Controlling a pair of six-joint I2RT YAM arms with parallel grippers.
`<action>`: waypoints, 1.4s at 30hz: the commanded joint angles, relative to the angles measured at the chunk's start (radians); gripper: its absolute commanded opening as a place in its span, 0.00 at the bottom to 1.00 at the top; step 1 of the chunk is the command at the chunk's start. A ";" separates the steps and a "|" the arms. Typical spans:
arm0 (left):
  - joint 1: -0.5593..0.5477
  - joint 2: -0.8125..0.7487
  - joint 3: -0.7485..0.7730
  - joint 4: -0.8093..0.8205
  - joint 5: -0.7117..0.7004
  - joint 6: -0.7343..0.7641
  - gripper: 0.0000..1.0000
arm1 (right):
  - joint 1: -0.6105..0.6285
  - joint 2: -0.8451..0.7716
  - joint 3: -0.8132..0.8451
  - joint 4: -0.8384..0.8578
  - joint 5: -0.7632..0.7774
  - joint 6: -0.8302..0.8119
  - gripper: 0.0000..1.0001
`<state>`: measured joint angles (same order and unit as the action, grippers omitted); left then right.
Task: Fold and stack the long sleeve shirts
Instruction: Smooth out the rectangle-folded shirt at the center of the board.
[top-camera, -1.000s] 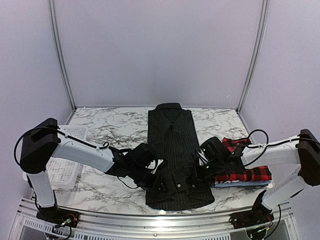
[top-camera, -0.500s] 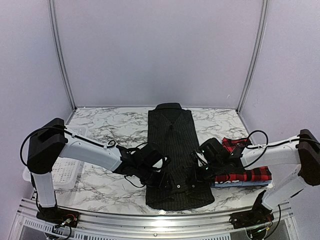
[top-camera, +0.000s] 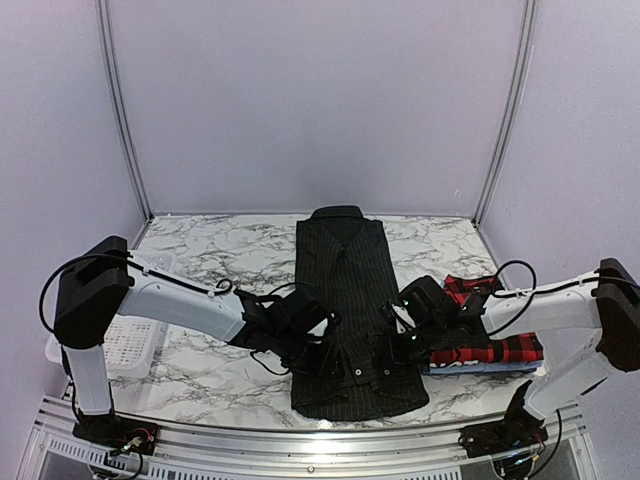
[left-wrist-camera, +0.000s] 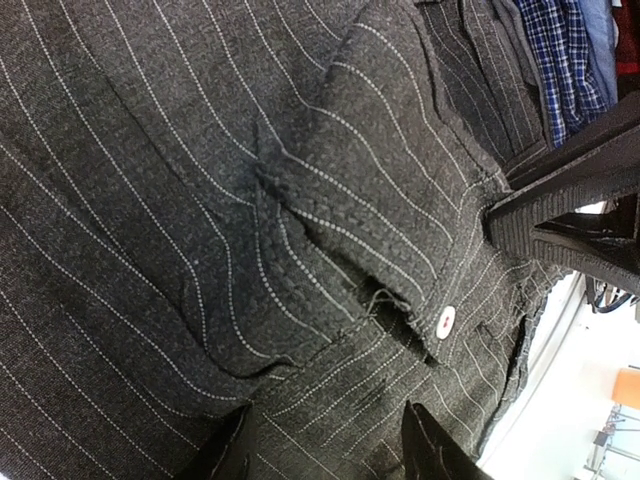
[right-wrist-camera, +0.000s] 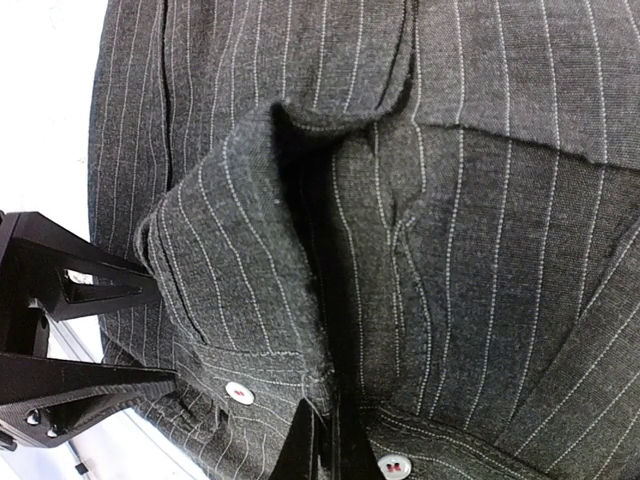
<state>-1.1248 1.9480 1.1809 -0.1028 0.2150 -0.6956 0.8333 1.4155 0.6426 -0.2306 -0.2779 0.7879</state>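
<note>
Marble table (top-camera: 220, 250) carried a black pinstriped shirt (top-camera: 345, 270), laid flat at centre. Over its lower part the left fingers (left-wrist-camera: 435, 455) stood apart; the right fingers (right-wrist-camera: 315, 450) pinched a fold. Rightmost lay a folded red plaid shirt (top-camera: 500, 348).

Left arm (top-camera: 170, 298): white moulded shells, black joint housings, thin looping black cables.
Right arm (top-camera: 545, 305): matching white and black, one black cable loop.
Left pincer (left-wrist-camera: 328, 425): matte black fingers.
Right pincer (right-wrist-camera: 325, 432): black fingers.
Wrist lights (top-camera: 408, 297): small, green.
</note>
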 joint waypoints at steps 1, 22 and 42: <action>0.000 0.021 0.014 -0.080 -0.038 0.001 0.52 | 0.011 0.002 0.034 -0.016 0.016 -0.015 0.00; -0.007 -0.018 0.032 -0.008 -0.020 -0.028 0.11 | 0.038 -0.010 0.084 -0.068 0.016 -0.017 0.00; 0.014 -0.054 -0.015 -0.006 -0.061 -0.064 0.33 | 0.078 -0.043 0.019 -0.061 0.004 0.036 0.00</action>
<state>-1.1179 1.8923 1.1469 -0.1093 0.1596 -0.7532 0.8989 1.3846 0.6678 -0.3103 -0.2710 0.8085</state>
